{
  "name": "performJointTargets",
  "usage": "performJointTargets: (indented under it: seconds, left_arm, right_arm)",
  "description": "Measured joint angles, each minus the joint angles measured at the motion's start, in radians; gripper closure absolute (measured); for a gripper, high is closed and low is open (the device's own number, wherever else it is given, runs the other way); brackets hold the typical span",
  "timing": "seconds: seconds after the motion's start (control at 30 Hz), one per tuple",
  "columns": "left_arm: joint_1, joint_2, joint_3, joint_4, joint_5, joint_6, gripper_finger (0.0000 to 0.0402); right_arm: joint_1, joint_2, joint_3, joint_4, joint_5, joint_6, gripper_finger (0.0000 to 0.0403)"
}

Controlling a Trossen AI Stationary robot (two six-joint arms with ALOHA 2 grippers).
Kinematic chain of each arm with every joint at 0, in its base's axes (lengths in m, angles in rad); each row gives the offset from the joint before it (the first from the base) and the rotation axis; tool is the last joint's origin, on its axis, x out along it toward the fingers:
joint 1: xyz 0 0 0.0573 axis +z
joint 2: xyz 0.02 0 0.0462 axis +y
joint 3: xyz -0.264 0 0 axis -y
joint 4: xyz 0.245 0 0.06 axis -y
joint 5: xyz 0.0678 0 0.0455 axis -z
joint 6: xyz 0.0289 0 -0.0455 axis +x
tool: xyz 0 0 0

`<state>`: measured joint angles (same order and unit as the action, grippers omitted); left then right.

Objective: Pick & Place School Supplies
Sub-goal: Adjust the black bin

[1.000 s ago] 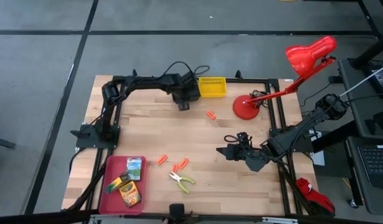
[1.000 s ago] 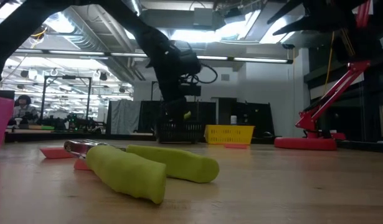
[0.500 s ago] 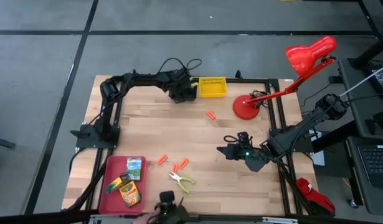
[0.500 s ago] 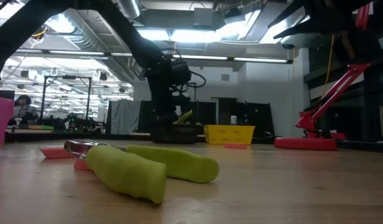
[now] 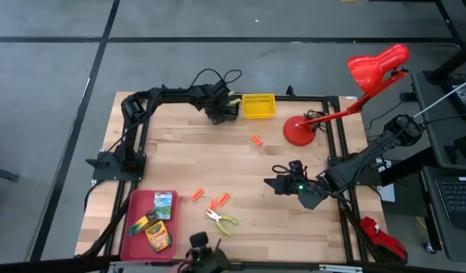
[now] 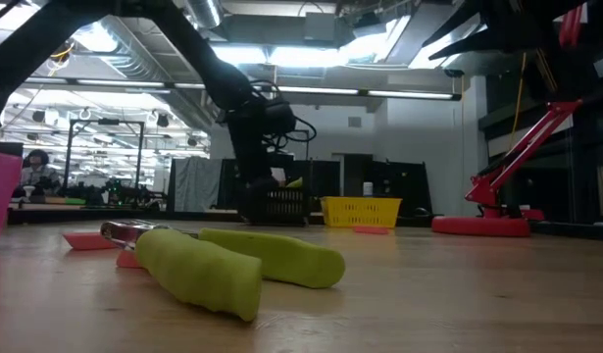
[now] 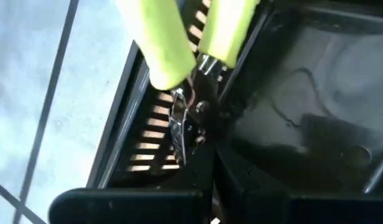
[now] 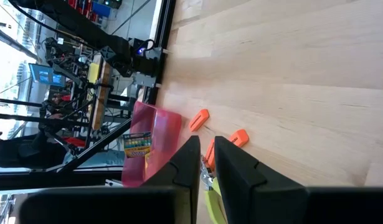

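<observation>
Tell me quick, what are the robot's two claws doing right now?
Left end effector: closed on the green-handled pliers, over the black bin.
Right end effector: nearly closed, holding nothing, above the table.

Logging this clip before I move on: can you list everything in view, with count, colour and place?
crayon boxes: three, yellow-green, in the red tray.
red tray: one, table's near left corner.
hand tool: one, lime handles, on the table near the tray.
second hand tool: one, lime handles, held over the black bin.
orange pieces: four, three by the table tool, one mid-table.
black bin: one, far edge.
yellow bin: one, beside the black bin.
red lamp: one, far right.
left gripper: shut on the tool.
right gripper: nearly shut, empty, right side.
</observation>
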<state>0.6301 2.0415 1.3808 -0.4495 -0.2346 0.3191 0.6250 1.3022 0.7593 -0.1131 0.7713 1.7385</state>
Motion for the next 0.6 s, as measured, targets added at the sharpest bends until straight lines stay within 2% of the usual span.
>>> performJointTargets:
  seconds: [0.27, 0.4, 0.6]
  left_arm:
    - [-0.062, -0.01, 0.0, 0.015, -0.043, -0.056, 0.04]
    - [-0.101, -0.024, 0.0, 0.013, -0.099, -0.072, 0.0399]
    - [-0.143, -0.048, 0.0, -0.004, -0.105, -0.105, 0.04]
  right_arm:
    - [0.0, 0.0, 0.0, 0.0, 0.03, -0.022, 0.035]
    - [0.0, 0.0, 0.0, -0.002, 0.03, -0.024, 0.0351]
    - [0.0, 0.0, 0.0, -0.015, 0.033, -0.03, 0.0351]
